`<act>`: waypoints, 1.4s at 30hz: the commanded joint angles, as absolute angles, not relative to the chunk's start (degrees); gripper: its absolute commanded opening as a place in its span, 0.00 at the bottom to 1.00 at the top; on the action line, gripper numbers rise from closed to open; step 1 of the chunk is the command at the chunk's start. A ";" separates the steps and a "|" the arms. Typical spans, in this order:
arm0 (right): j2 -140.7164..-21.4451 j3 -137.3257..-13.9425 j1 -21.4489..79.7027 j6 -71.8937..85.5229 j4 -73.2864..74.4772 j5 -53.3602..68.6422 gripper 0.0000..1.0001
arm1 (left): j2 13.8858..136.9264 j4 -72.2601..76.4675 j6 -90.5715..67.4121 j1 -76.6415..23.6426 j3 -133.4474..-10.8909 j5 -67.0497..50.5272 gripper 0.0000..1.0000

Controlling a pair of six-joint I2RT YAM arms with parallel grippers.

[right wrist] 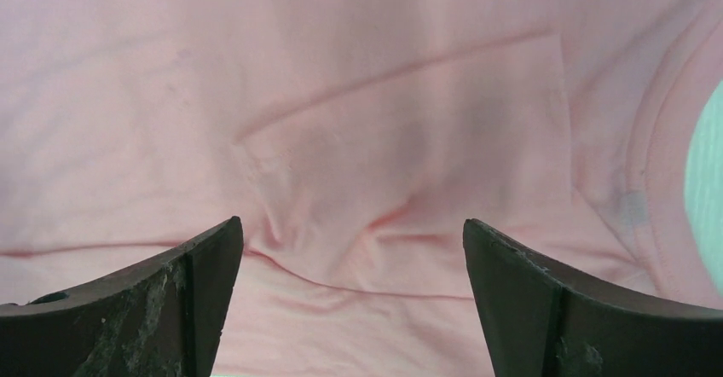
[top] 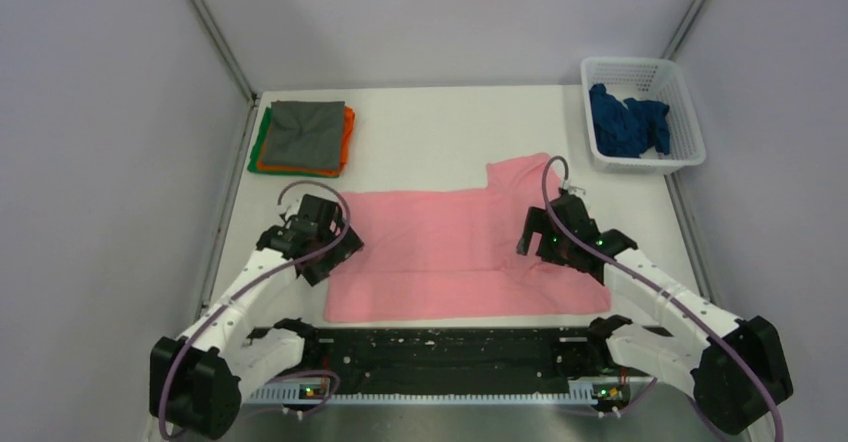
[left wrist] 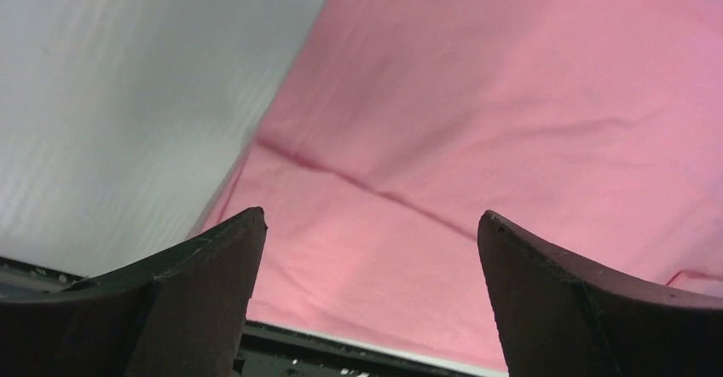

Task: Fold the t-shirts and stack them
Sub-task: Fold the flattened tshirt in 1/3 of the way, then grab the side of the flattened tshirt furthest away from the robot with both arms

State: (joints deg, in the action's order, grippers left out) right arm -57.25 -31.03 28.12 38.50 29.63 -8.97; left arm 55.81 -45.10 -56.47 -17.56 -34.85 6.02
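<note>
top view: white mesh basket (top: 632,63) far beyond right gripper (top: 540,247), dark blue t-shirt (top: 628,122) crumpled inside. folded stack beyond left gripper (top: 338,254): grey t-shirt (top: 308,130) on top, orange t-shirt (top: 348,142) and green t-shirt (top: 256,152) edges under. pink t-shirt (top: 440,247) flat between grippers.

left wrist: jaws wide apart, empty; pink cloth ahead, white table (left wrist: 102,95) left of jaws.

right wrist: jaws apart, empty, over wrinkled pink cloth; grey patch (right wrist: 631,206) by collar, right of jaws, unreadable.

One pink t-shirt (top: 440,252), one blue t-shirt (top: 625,122), three folded t-shirts (top: 305,137), one basket (top: 648,165).
</note>
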 commanded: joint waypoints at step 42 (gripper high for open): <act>-60.30 -39.03 27.65 34.10 22.63 -17.58 0.98 | 108.10 -28.88 -36.94 -7.29 -70.98 13.27 0.32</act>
State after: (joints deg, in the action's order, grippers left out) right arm -61.54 -38.98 27.94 34.54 24.69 -16.84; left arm 108.31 -26.35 -35.77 -7.35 -71.16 14.79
